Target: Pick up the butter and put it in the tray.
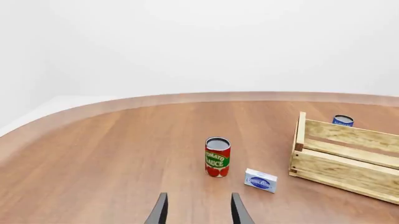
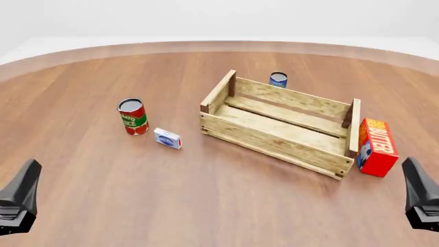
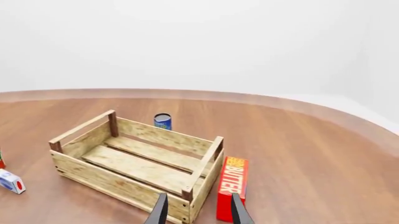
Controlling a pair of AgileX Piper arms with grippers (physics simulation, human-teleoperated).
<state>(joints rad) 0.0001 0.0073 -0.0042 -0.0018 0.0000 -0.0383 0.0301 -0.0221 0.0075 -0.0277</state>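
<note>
The butter (image 2: 377, 147) (image 3: 232, 188) is a red-orange carton with white lettering, standing on its long edge just right of the tray (image 2: 274, 141) (image 3: 81, 170) (image 1: 349, 161), close to its right end. The tray is a light wooden slatted crate with nothing inside. My right gripper (image 3: 197, 210) (image 2: 420, 198) is open, near the table's front right, short of the butter and the tray's near corner. At the front left, far from the butter, my left gripper (image 1: 198, 211) (image 2: 19, 198) is open with nothing between its fingers.
A red tomato sauce can (image 2: 132, 116) (image 1: 217, 157) stands left of the tray, with a small blue-white box (image 2: 167, 138) (image 1: 260, 180) beside it. A blue can (image 2: 278, 79) (image 3: 162, 121) (image 1: 342, 121) stands behind the tray. The round wooden table's edge (image 2: 219, 46) curves at the back.
</note>
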